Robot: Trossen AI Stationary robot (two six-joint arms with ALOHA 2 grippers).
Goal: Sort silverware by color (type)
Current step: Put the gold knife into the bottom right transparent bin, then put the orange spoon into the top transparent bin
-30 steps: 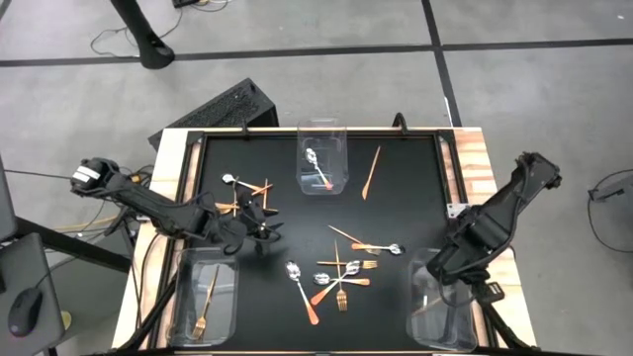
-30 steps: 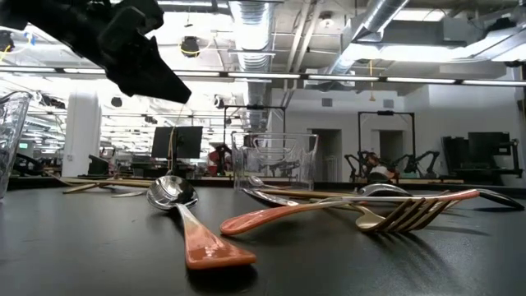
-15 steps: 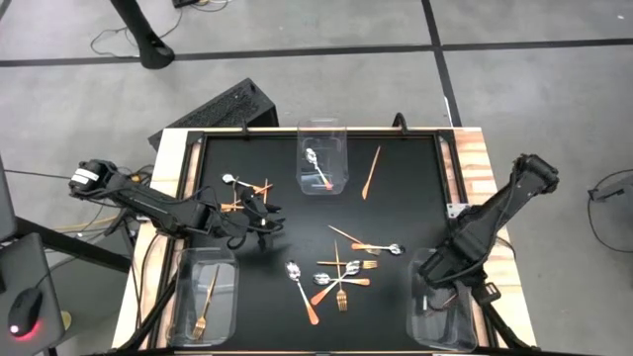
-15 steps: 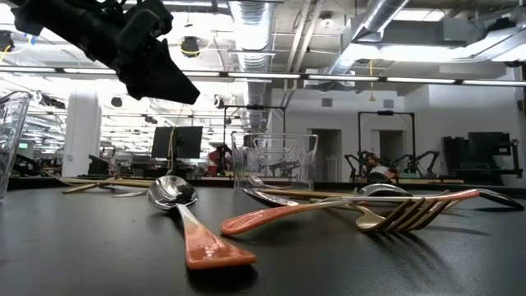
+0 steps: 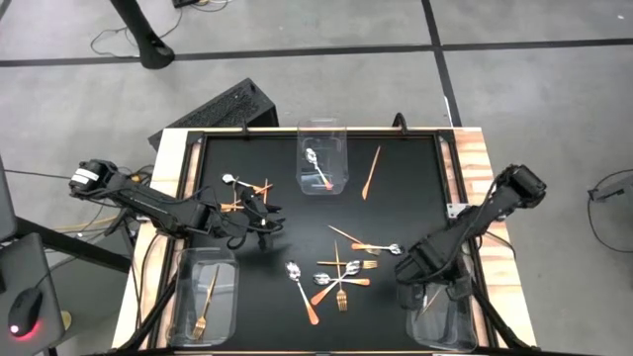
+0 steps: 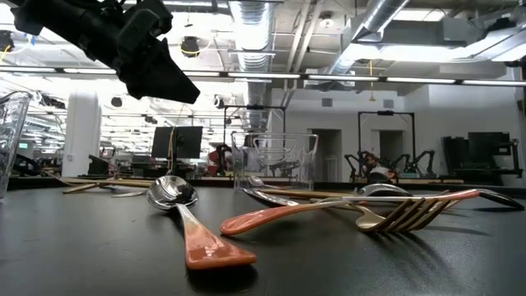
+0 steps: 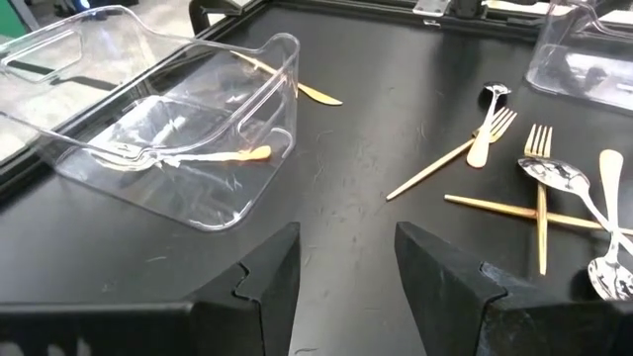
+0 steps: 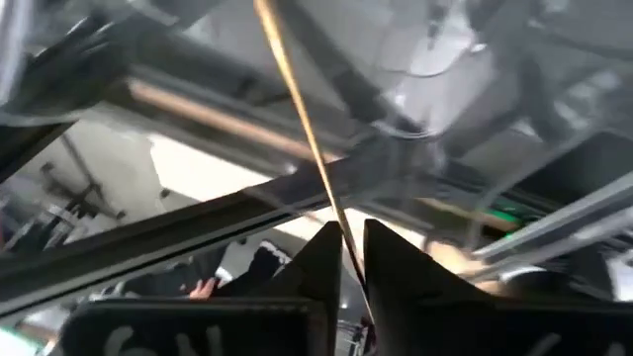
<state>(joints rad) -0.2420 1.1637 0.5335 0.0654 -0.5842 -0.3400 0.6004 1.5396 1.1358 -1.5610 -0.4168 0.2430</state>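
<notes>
Swinging inward from the worktop's right edge, the right gripper [image 8: 348, 259] clamps a thin gold stick [image 8: 297, 119] above its bin [image 5: 443, 314]; left gripper [image 7: 346, 287] hovers, jaws wide.

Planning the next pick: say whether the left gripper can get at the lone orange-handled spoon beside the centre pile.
Probably yes: the left gripper hangs open and empty, and only bare table lies between it and the spoon.

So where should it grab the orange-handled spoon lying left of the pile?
Grip the silver-bowled, orange-handled spoon mid-handle, coming straight down from above and pinching across its width: it lies flat, and the slim handle has bare table on both sides.
</notes>
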